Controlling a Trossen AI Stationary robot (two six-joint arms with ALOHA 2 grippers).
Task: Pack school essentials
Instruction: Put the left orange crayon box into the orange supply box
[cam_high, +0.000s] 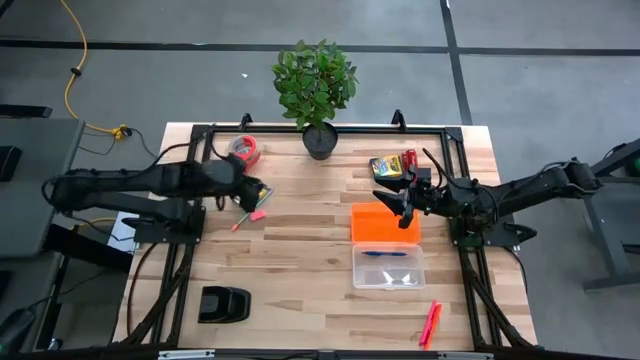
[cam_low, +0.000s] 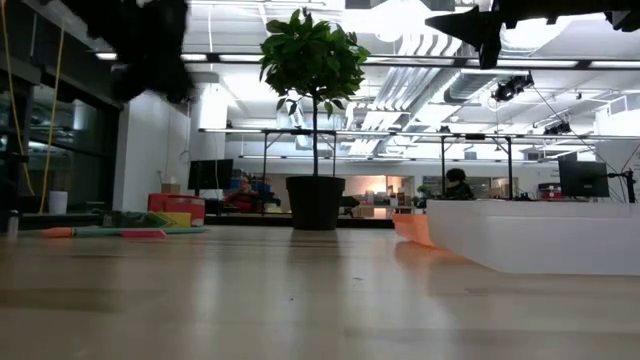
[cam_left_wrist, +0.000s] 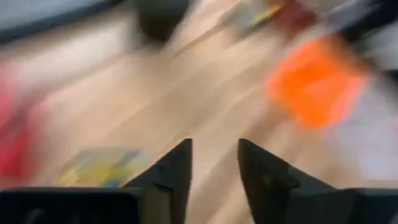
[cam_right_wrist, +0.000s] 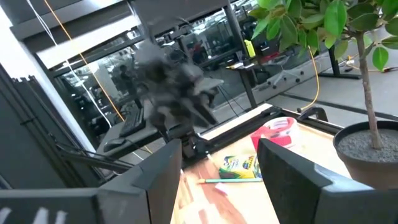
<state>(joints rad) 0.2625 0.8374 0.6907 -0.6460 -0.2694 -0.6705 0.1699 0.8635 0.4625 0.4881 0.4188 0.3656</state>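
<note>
One yellow-and-green crayon box (cam_high: 263, 192) lies flat on the table's left half. It also shows in the left wrist view (cam_left_wrist: 102, 167) and the right wrist view (cam_right_wrist: 239, 167). My left gripper (cam_high: 252, 190) hovers right by it, open and empty, its fingers (cam_left_wrist: 180, 162) apart. A tiny pink eraser (cam_high: 258, 214) and an orange marker (cam_high: 240, 222) lie just nearer. The second crayon box (cam_high: 385, 166) lies at the far right. My right gripper (cam_high: 405, 207) is open and empty in the air over the far edge of an orange lid (cam_high: 385, 225). A blue pen (cam_high: 385, 254) lies in a clear box (cam_high: 388, 268). Pink markers (cam_high: 430, 323) lie near the front edge.
A potted plant (cam_high: 318, 95) stands at the far middle. A red tape roll (cam_high: 245, 150) lies at the far left, and a red cylinder (cam_high: 410, 162) stands by the second crayon box. A black object (cam_high: 223, 303) sits at the near left. Bare wood lies in the middle.
</note>
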